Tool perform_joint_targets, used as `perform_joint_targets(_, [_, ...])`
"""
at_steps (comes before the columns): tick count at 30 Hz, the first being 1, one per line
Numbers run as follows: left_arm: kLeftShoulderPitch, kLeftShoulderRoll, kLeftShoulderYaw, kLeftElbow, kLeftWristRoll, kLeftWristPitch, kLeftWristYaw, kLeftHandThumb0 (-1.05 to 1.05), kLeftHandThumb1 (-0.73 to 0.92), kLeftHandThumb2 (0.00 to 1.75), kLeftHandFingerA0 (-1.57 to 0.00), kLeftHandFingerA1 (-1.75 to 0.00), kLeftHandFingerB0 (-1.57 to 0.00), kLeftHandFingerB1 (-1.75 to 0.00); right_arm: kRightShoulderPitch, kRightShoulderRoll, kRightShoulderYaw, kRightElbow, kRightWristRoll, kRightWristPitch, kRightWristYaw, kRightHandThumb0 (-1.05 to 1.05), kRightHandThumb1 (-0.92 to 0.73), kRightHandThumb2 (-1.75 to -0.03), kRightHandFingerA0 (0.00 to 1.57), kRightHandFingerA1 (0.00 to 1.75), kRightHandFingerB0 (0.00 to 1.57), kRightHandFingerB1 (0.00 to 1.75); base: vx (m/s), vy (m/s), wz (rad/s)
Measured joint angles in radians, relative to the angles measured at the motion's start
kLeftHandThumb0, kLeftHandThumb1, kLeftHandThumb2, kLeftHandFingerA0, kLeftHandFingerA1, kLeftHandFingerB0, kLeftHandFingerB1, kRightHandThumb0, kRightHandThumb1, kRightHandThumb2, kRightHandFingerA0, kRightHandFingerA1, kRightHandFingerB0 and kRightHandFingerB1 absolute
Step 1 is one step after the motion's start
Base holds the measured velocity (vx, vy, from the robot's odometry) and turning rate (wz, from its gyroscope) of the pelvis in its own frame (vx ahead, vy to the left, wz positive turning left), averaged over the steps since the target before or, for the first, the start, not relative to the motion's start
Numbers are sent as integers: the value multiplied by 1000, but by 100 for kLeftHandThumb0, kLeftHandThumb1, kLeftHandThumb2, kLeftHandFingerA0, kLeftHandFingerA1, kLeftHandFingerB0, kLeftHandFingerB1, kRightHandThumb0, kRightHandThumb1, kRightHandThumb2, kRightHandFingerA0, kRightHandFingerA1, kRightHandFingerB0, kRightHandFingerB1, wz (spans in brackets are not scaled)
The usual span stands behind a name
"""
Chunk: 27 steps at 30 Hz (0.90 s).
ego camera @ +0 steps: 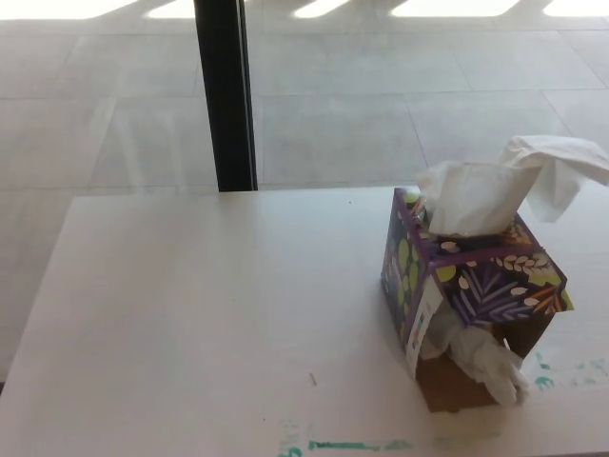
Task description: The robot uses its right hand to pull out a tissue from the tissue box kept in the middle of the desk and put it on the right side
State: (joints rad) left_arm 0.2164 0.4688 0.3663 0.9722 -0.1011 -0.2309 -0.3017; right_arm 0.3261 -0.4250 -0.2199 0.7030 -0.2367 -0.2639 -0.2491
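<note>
Tissue box (473,297): stands on the right part of the tabletop, near the front edge; cube-shaped, purple with a leaf and flower print in green, white and orange.
Top tissue (504,188): white, rising out of the box's top opening in a loose bunch; one flap trails off toward the picture's right edge, clear of the surface.
Box side: the face nearest the camera is torn or folded open, showing brown cardboard inside.
Side tissue (483,354): crumpled white tissue spills from that open side and reaches down to the tabletop just beside the box.
Tabletop (190,314): pale, plain surface; green-blue marks along the front edge and to the right of the box, possibly paint or marker, too faint to tell.
Black post (225,95): upright, behind the far edge of the tabletop.
Floor (381,95): grey tiles with bright patches of light at the top.
Robot hand, left: not visible.
Robot hand, right: not visible; whether its fingers are apart or together cannot be told.
</note>
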Motion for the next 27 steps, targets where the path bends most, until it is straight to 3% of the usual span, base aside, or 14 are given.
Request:
perform_joint_targets(3, [-2, 2, 3, 14, -3, -14, -16, -84, 89, 66, -63, -132, -40, -130, -1, -9, -44, -5, 24, -7, 9, -51, -64, -59, 72, 111, 39, 77, 0, 0, 0])
perform_joint_targets(5, [-8, 2, 3, 28, -4, -21, -25, -84, 90, 67, -64, -135, -46, -125, -6, -22, -79, -27, 48, 4, 25, -64, -53, -87, 6, 67, 16, 65, 0, 0, 0])
perform_joint_targets(6, [-10, 2, 3, 31, -4, -24, -27, -83, 89, 67, -64, -133, -41, -131, -9, -36, -94, -51, 53, 21, 34, -64, -71, -61, 0, 57, 4, 69, 0, 0, 0])
perform_joint_targets(7, [-12, 2, 2, 32, -4, -24, -28, -85, 67, 109, -73, -113, -54, -102, -12, -44, -102, -62, 55, 29, 38, -70, -72, -62, 0, 50, 1, 60, 0, 0, 0])
perform_joint_targets(8, [-14, 2, 2, 32, -4, -25, -28, -85, 67, 109, -73, -113, -54, -102, -23, -62, -116, -85, 59, 48, 45, -70, -72, -62, 0, 50, 1, 60, 0, 0, 0])
perform_joint_targets(9, [-16, 2, 2, 32, -4, -25, -28, -83, 89, 66, -66, -132, -42, -130, -31, -71, -125, -97, 61, 59, 49, -72, -67, -64, 0, 69, 0, 62, 0, 0, 0])
perform_joint_targets(10, [-17, 2, 2, 32, -4, -25, -28, -81, 67, 110, -76, -114, -56, -102, -42, -81, -141, -121, 67, 74, 55, -75, -48, -89, 0, 52, 0, 48, 0, 0, 0])
perform_joint_targets(12, [-18, 2, 2, 31, -3, -25, -28, -86, 68, 110, -73, -114, -55, -104, -74, -107, -176, -174, 79, 103, 67, -85, -55, -93, 0, 33, 0, 37, 0, 0, 0])
perform_joint_targets(18, [-21, 2, 2, 34, -3, -27, -30, -82, 67, 110, -77, -115, -55, -103, -227, -237, -247, -340, 112, 185, 115, -103, -61, -99, 0, 53, 0, 51, 0, 0, 0])
perform_joint_targets(23, [-21, 2, 2, 37, -3, -27, -30, -84, 67, 110, -74, -112, -57, -104, -358, -317, -245, -481, 126, 251, 162, -73, -43, -75, 0, 13, 0, 2, 0, 0, 0])
perform_joint_targets(24, [-21, 2, 2, 37, -3, -27, -30, -85, 90, 67, -66, -134, -50, -128, -368, -321, -241, -489, 126, 256, 165, -72, -43, -74, 0, 12, 0, 2, 0, 0, 0])
perform_joint_targets(25, [-20, 2, 2, 38, -3, -28, -30, -81, 67, 110, -78, -115, -57, -104, -410, -333, -223, -522, 125, 277, 179, -73, -44, -76, 0, 14, 0, 2, 0, 0, 0])
perform_joint_targets(26, [-18, 1, 2, 38, -3, -28, -30, -81, 67, 110, -78, -115, -57, -104, -436, -340, -211, -540, 124, 289, 188, -73, -44, -76, 0, 14, 0, 2, 0, 0, 0])
perform_joint_targets(27, [-14, 1, 2, 38, -2, -29, -30, -83, 90, 66, -63, -134, -48, -126, -483, -351, -182, -561, 122, 308, 204, -73, -44, -76, 0, 11, 0, 2, 0, 0, 0])
